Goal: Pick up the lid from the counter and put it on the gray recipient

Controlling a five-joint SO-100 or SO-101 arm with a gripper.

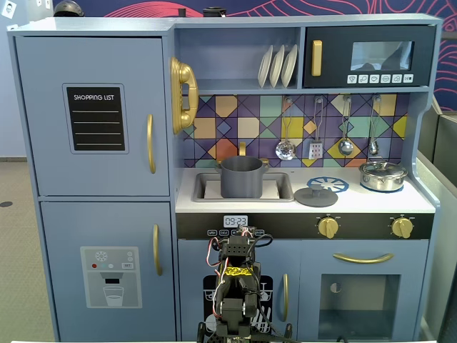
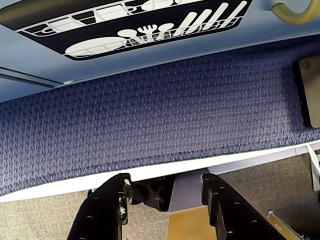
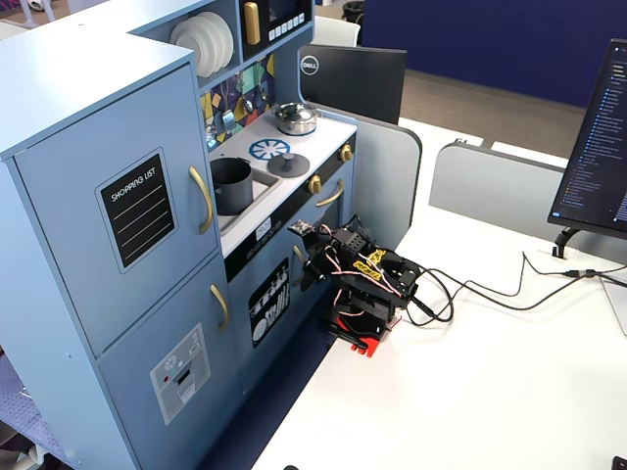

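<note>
Gray lid (image 1: 315,196) lies flat on the counter (image 1: 421,202), just right of the sink where the gray recipient (image 1: 241,176) stands, uncovered. Shiny silver pot (image 1: 383,175) sits further right in a fixed view. Black gripper (image 2: 165,192) is folded low by the cabinet front, jaws apart, holding nothing.
</note>
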